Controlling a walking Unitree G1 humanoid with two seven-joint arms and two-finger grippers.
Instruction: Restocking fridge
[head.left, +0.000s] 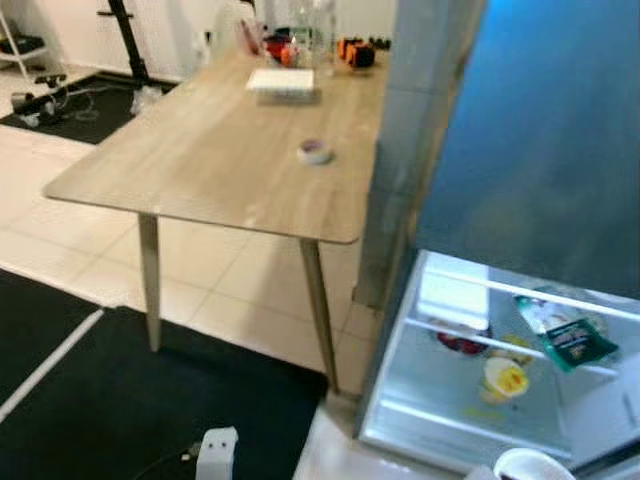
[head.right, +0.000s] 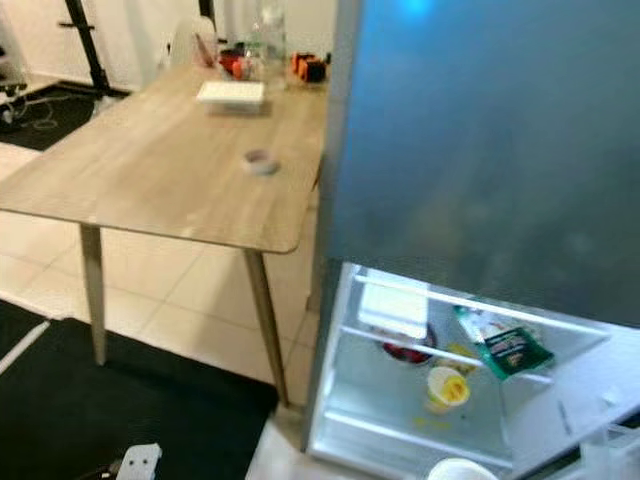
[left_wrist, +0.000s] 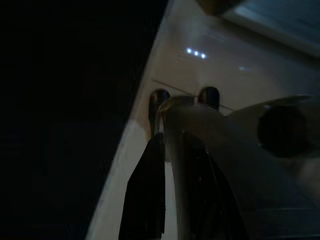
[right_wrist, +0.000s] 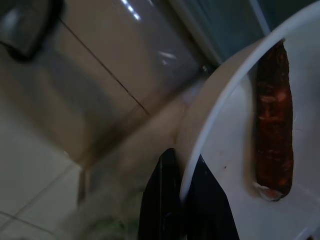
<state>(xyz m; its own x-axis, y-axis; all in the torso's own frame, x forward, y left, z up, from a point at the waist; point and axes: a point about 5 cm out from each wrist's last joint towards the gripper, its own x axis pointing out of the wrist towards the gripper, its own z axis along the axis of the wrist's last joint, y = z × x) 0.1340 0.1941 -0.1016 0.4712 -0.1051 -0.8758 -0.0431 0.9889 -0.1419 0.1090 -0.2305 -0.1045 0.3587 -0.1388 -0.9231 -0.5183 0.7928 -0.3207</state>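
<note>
Our right pincer (right_wrist: 182, 200) is clamped on the rim of one white bowl (right_wrist: 220, 140) holding one sausage (right_wrist: 272, 125), seen close in the wrist view. Head views show that bowl low by the open fridge (head.left: 480, 350), w/ one table (head.left: 220, 150) on the left. Left pincer (left_wrist: 172, 175) is nearly together, empty, over the floor.

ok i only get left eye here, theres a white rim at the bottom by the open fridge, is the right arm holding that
Observer: Yes. In the right wrist view the right gripper has its jaws pinched on the rim of a white bowl.
Operator: anything in it
Observer: One long reddish-brown piece lies against the inner wall. I cannot tell what food it is.
Operator: and the left arm
Observer: The left gripper hangs low where the black mat meets the pale tile.
</note>
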